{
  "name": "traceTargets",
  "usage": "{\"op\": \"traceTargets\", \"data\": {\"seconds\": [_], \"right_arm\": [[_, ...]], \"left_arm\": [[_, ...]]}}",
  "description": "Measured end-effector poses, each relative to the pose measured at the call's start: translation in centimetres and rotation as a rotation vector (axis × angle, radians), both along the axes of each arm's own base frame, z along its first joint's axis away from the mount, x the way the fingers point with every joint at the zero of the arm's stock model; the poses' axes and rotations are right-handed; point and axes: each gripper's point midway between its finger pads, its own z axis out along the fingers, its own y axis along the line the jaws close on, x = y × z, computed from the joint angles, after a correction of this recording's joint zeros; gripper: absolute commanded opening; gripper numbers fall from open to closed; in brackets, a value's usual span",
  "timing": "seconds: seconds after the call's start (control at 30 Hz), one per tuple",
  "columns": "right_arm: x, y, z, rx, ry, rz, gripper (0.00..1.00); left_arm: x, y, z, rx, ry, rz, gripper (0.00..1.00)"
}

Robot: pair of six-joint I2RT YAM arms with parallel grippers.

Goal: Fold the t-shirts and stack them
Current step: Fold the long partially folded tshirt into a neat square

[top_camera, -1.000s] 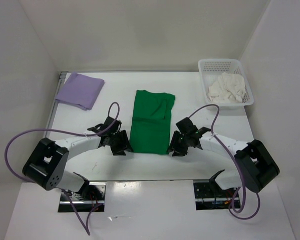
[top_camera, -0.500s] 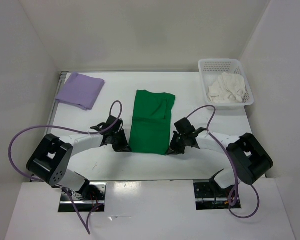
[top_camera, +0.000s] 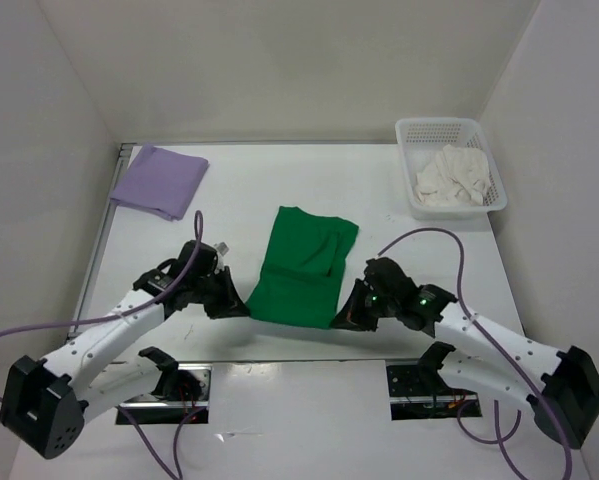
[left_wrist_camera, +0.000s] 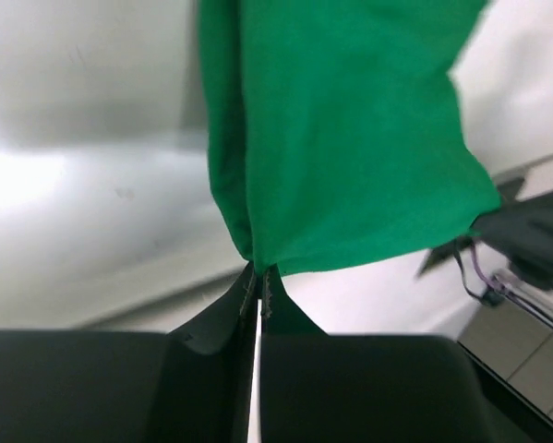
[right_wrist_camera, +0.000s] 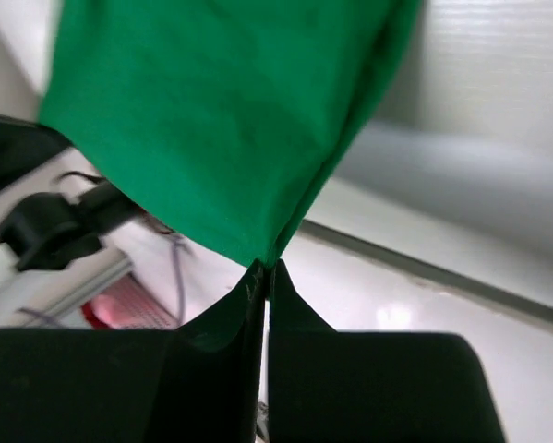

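Note:
The green t-shirt [top_camera: 304,265], folded to a long strip, lies mid-table with its near end lifted. My left gripper [top_camera: 241,307] is shut on the near left corner, the cloth [left_wrist_camera: 350,138] hanging from the pinched tips [left_wrist_camera: 258,275]. My right gripper [top_camera: 343,320] is shut on the near right corner, the cloth [right_wrist_camera: 230,120] hanging from its tips [right_wrist_camera: 267,269]. The folded lavender t-shirt [top_camera: 160,180] rests at the far left. A crumpled white t-shirt [top_camera: 455,177] fills the white mesh basket [top_camera: 411,131] at the far right.
White walls enclose the table on three sides. A metal rail [top_camera: 104,215] runs along the left edge. Purple cables [top_camera: 424,238] loop off both arms, and the two arm bases [top_camera: 164,385] sit at the near edge.
Both grippers have shut on the green shirt's near corners and drawn back toward the near edge, lifting that end. The shirt's far part has shifted slightly and tilted.

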Motion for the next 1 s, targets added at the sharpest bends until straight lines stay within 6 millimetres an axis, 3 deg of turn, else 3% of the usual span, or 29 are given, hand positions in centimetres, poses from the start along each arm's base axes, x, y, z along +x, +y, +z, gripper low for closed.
{"op": "traceTargets", "data": {"seconds": [0.07, 0.17, 0.23, 0.33, 0.47, 0.6, 0.67, 0.77, 0.83, 0.9, 1.0], "right_arm": [[0.8, -0.4, 1.8, 0.021, -0.009, -0.034, 0.0], [4.9, -1.3, 4.3, 0.016, -0.054, -0.109, 0.0], [8.2, -2.2, 5.2, 0.004, -0.074, -0.151, 0.0], [14.1, -4.5, 5.1, -0.044, -0.1, -0.214, 0.0], [20.7, -6.6, 3.4, -0.109, -0.098, -0.232, 0.0], [26.9, -7.3, 1.2, -0.145, -0.099, -0.22, 0.0], [29.8, -7.3, 0.2, -0.152, -0.11, -0.213, 0.0], [33.4, -6.6, -0.7, -0.15, -0.131, -0.2, 0.0], [35.5, -6.3, -1.2, -0.15, -0.145, -0.196, 0.02], [37.4, -6.1, -1.8, -0.152, -0.159, -0.192, 0.11], [39.0, -5.9, -2.3, -0.159, -0.17, -0.194, 0.22]], "left_arm": [[-0.3, -0.1, 1.8, -0.015, -0.006, -0.008, 0.0], [1.4, -1.0, 4.8, -0.021, -0.027, -0.018, 0.0], [4.3, -2.0, 6.7, -0.01, -0.061, -0.024, 0.0], [10.8, -3.9, 7.9, 0.008, -0.135, -0.029, 0.0], [20.5, -5.0, 5.8, 0.06, -0.175, 0.007, 0.0], [27.4, -4.8, 1.3, 0.108, -0.16, 0.046, 0.0], [29.3, -3.9, -0.9, 0.123, -0.139, 0.074, 0.0], [31.2, -2.7, -2.5, 0.132, -0.117, 0.109, 0.03], [32.9, -2.3, -2.5, 0.127, -0.134, 0.128, 0.06], [34.8, -2.2, -2.1, 0.121, -0.168, 0.144, 0.1], [36.4, -1.9, -1.3, 0.115, -0.211, 0.164, 0.3]]}}
